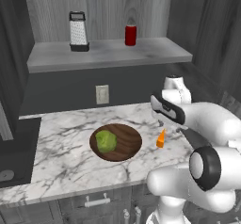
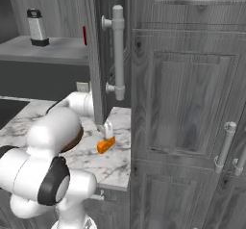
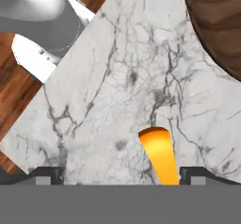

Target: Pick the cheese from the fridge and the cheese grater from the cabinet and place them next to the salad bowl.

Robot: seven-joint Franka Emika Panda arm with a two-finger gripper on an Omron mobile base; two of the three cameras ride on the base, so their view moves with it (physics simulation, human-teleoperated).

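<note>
A: Nearest the lens in the hand view, the cheese (image 3: 159, 156) is seen lying on the marble counter (image 3: 141, 77), between the two dark fingertips (image 3: 47, 173), which are set wide apart with neither one touching it.

B: So nothing is held?

A: Nothing is gripped. The gripper (image 1: 170, 130) is spread to its full width just above the wedge, and the wedge is resting on the stone by its own weight.

B: What is noted, going from the biggest thing down?

A: The cabinet (image 1: 108, 53) is seen first, a grey wood-grain unit fixed above the counter, with its door swung open in the right base view. Below it, the counter (image 1: 66, 157) is laid out in white veined marble. The salad bowl (image 1: 116, 142) is placed near the middle of the counter, toward its front edge, with a green lettuce lump inside. The cheese grater (image 1: 78, 31) is stood upright on the left part of the cabinet shelf, and a red bottle (image 1: 131, 34) is stood well to its right on the same board. A pale wall socket (image 1: 102, 94) is set in the dark wall between shelf and counter.

B: And the cheese, relative to the bowl?

A: It is found just beside the bowl's right rim, apart from it, toward the counter's right edge (image 2: 106, 145).
</note>
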